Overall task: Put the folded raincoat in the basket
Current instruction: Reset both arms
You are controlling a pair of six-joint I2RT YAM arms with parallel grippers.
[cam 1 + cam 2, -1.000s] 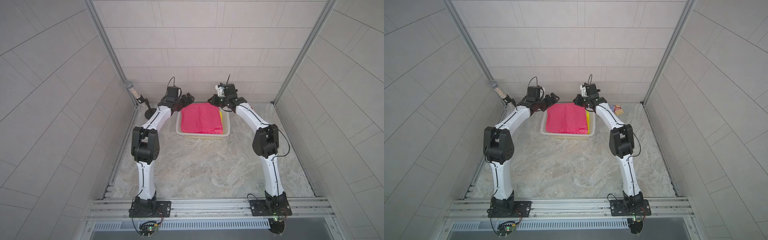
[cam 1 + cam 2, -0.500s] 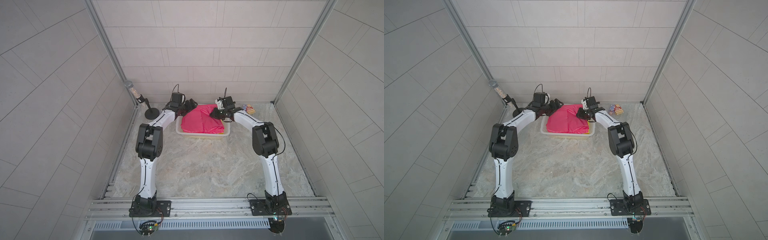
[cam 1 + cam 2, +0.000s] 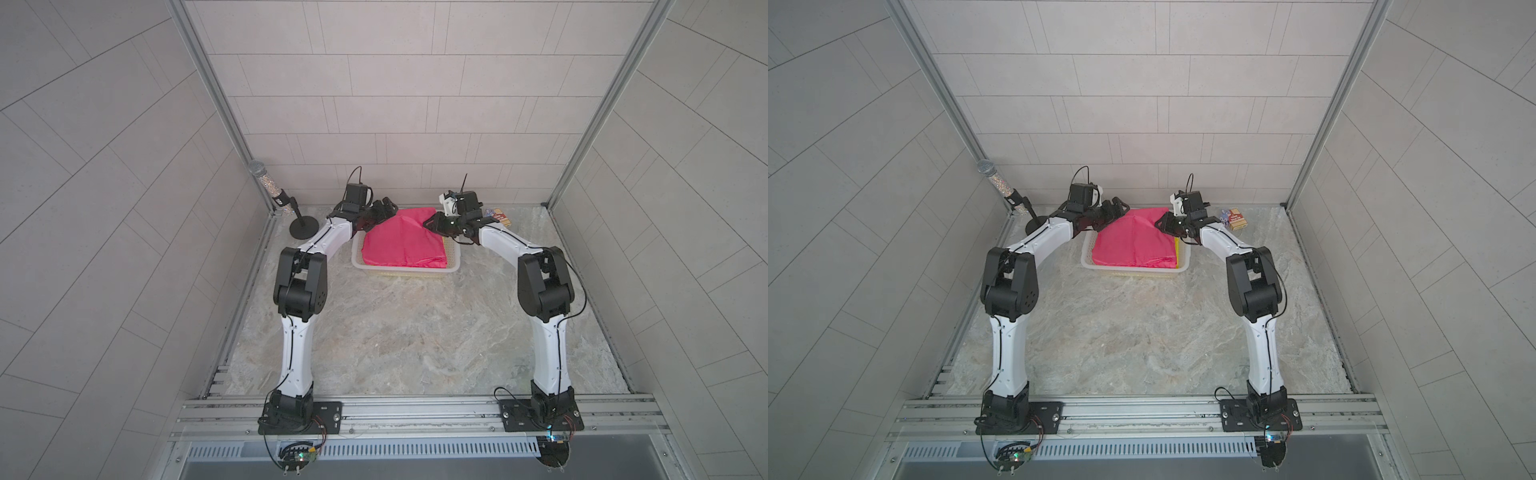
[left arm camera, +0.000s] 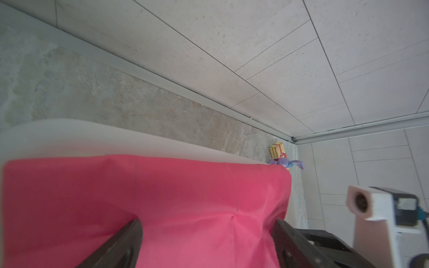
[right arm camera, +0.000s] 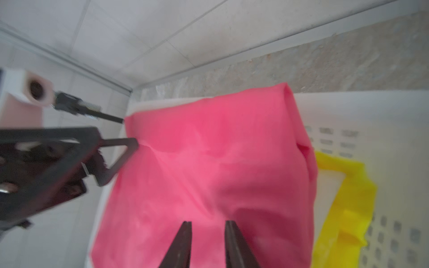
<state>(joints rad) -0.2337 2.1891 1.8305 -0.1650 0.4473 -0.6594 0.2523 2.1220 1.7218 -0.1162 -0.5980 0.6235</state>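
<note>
The folded pink raincoat (image 3: pixel 401 243) (image 3: pixel 1133 245) lies inside the white basket (image 3: pixel 405 272) (image 3: pixel 1133 271) at the far middle of the table, its far edge bulging above the rim. My left gripper (image 3: pixel 384 206) (image 3: pixel 1117 206) hovers at the raincoat's far left corner. In the left wrist view its jaws (image 4: pixel 207 222) stand wide open over the pink fabric (image 4: pixel 162 185). My right gripper (image 3: pixel 432 222) (image 3: pixel 1163 222) is at the far right corner. In the right wrist view it is open (image 5: pixel 208 223), a narrow gap showing pink fabric (image 5: pixel 209 150).
A yellow folded item (image 5: pixel 348 197) (image 3: pixel 1177 249) lies in the basket beside and under the raincoat. A microphone on a stand (image 3: pixel 266 183) is at the far left corner. A small striped box with a purple toy (image 3: pixel 498 216) (image 4: pixel 277 150) sits at the far right.
Both grippers have come down to the far end of the basket with the raincoat. The right gripper's jaws have parted and let go of the fabric.
</note>
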